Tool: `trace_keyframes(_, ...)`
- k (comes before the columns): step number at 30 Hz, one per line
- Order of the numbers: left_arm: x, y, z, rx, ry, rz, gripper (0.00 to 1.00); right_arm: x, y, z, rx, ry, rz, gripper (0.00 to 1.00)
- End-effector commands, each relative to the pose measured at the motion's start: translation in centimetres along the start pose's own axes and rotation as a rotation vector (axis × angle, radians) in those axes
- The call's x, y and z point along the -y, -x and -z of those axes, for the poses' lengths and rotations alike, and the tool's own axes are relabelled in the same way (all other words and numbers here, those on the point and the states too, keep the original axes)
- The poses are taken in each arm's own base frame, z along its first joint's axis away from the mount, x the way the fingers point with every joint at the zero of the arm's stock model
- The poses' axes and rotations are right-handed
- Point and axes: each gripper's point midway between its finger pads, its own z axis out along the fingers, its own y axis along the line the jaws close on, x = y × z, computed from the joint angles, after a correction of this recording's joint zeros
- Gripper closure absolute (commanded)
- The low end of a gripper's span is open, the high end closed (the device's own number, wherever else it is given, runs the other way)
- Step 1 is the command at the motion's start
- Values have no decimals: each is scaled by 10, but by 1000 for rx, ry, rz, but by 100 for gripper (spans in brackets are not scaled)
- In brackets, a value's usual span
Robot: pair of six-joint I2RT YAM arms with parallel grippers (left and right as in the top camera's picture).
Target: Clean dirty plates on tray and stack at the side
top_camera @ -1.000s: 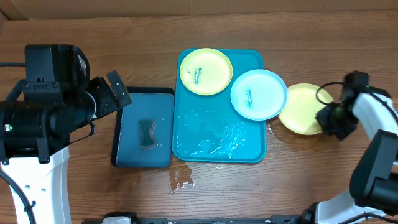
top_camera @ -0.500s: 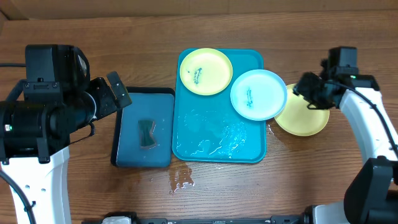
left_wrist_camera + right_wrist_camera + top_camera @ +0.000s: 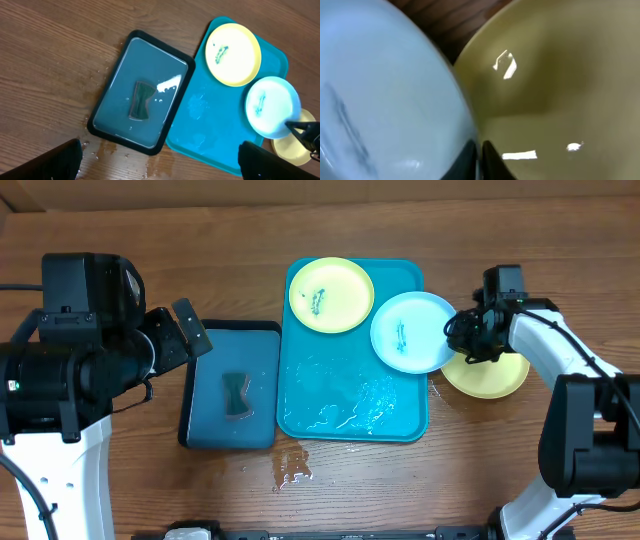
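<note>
A light blue plate [image 3: 415, 330] lay half over the turquoise tray [image 3: 350, 415]'s right rim, overlapping a yellow plate [image 3: 495, 375] on the bench [image 3: 300, 220]; likely light, stiff, wet-slick plastic, best pinched at its raised rim; the right end effector [image 3: 462, 335] sat at that rim, clamped or not I could not tell; the left end effector [image 3: 160, 159] was spread wide.

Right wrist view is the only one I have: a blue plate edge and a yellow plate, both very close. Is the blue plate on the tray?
Observer: Only partly. The blue plate hangs over the right rim of the turquoise tray, and its edge lies over the yellow plate, which sits outside the tray.
Operator: Is any other plate on the tray?
Observer: Yes, one. A second yellow plate sits in the tray's far corner on the robot's left side, with a dark smudge on it.
</note>
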Motion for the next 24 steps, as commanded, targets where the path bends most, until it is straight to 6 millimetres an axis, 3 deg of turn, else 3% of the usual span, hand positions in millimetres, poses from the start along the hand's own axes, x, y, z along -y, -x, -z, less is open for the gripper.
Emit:
trace_keyframes(1,4,1,0,-4,-16,-28,0,-5,3,15,16,2,10,96)
trace_keyframes(7,4,-1,0,-8,-15,-117,0,-23,-14,63,6,46,31,96)
trace_keyframes(10,2,-3,-1,-20,-9,-131,0,-40,-39,86,-28,77,74,96)
trace_keyframes(12,2,-5,-3,-36,-7,-129,0,-51,-57,92,-62,77,116,96)
trace_keyframes(17,-1,-9,-18,-92,17,-143,0,-79,-105,73,-139,46,211,96)
trace_keyframes(24,-14,-31,-60,-247,82,-132,7,-72,-133,33,-86,-126,107,96)
